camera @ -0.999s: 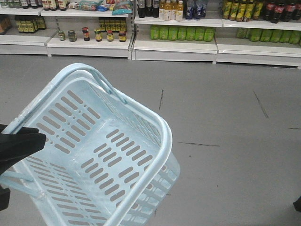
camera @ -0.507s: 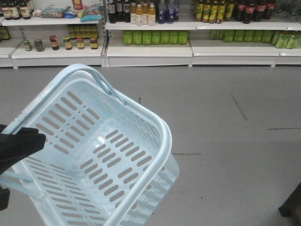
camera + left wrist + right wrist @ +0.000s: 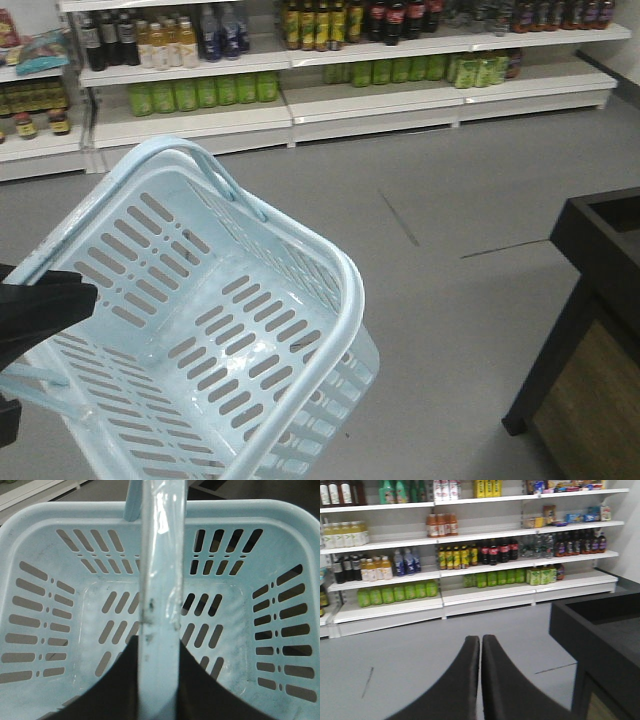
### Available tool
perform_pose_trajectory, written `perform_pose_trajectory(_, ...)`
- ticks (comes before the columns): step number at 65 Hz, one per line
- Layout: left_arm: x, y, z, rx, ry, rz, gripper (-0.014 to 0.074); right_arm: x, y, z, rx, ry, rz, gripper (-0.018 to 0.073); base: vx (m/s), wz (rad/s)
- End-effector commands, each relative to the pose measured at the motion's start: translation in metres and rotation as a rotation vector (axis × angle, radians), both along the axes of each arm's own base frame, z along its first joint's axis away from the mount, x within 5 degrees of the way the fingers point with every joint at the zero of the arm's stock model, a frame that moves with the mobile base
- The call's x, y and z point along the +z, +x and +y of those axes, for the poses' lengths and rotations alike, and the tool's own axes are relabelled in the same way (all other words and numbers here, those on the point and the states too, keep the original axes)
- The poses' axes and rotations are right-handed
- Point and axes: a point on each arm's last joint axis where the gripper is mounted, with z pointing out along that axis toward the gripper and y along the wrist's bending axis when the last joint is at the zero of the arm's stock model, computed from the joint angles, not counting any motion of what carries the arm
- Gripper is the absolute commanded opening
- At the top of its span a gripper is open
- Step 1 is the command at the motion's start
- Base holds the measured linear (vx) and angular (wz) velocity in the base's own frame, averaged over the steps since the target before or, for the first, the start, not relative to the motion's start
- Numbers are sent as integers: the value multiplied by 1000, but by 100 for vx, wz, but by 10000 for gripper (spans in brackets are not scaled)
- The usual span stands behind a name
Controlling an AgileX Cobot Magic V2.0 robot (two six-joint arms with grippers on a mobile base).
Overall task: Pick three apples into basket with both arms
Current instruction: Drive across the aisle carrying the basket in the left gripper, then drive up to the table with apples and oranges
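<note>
Swung right, and a dark stand [image 3: 600, 250] just showed up, maybe the fruit. Left claw [image 3: 159, 680] pinches the handle [image 3: 161, 555] of the empty basket [image 3: 352, 288]. Right claw [image 3: 480, 645] is pressed together, holding nothing.

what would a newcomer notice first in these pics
The big pale blue basket, empty, fills the lower left of the front view, its handle clamped in the left hand. Behind it run shelves of bottled drinks, and the right hand is shut on nothing.

Glossy pale-blue plastic basket [image 3: 352, 275], matt black right claw [image 3: 480, 639], smooth grey floor [image 3: 450, 200], matt black stand [image 3: 600, 250]
</note>
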Motion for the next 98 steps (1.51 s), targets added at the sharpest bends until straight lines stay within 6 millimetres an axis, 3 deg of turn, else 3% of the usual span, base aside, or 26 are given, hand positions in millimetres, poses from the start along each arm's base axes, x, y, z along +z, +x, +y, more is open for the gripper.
perform_pose_trajectory(1,16,1,-1,28,-88,-74,-7,3,0,1,5,-19,-64,-3,16,-62)
perform_pose_trajectory(98,16,1,-1,28,-88,-74,-7,3,0,1,5,-19,-64,-3,13,-59)
